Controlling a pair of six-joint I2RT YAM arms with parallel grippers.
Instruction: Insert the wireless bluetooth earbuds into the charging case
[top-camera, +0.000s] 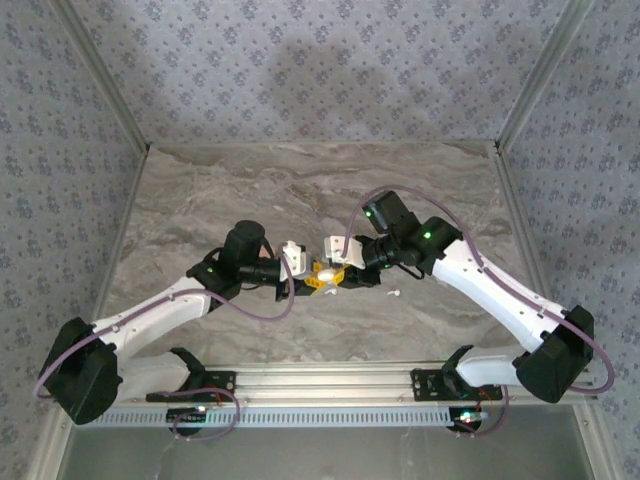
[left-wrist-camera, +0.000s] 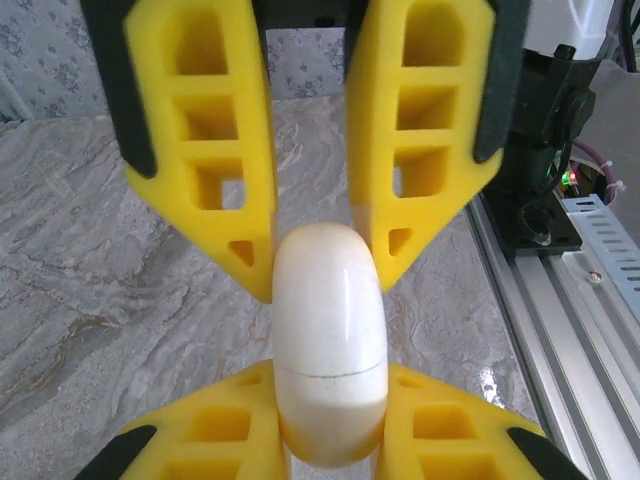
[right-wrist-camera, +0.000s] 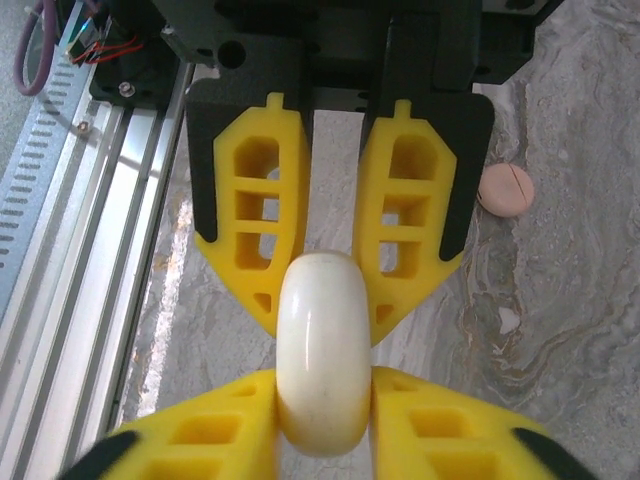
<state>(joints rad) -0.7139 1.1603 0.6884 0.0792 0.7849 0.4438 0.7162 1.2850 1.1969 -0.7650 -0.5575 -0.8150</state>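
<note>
Marble-look tabletop (top-camera: 300, 180), grey walls (top-camera: 320, 70); L end effector (left-wrist-camera: 330, 430) tight on charging case (left-wrist-camera: 328, 330), R end effector (right-wrist-camera: 322, 420) prob too.

Tiny white earbud (top-camera: 393, 294) (details indistinct)

No text, label or number seems readable on anything here

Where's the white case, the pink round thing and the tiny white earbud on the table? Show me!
white case (left-wrist-camera: 328, 330), left wrist view, middle of its rounded front.
pink round thing (right-wrist-camera: 505, 190), right wrist view, centre of its top face.
tiny white earbud (top-camera: 393, 294), top external view, middle of the small piece.
</note>
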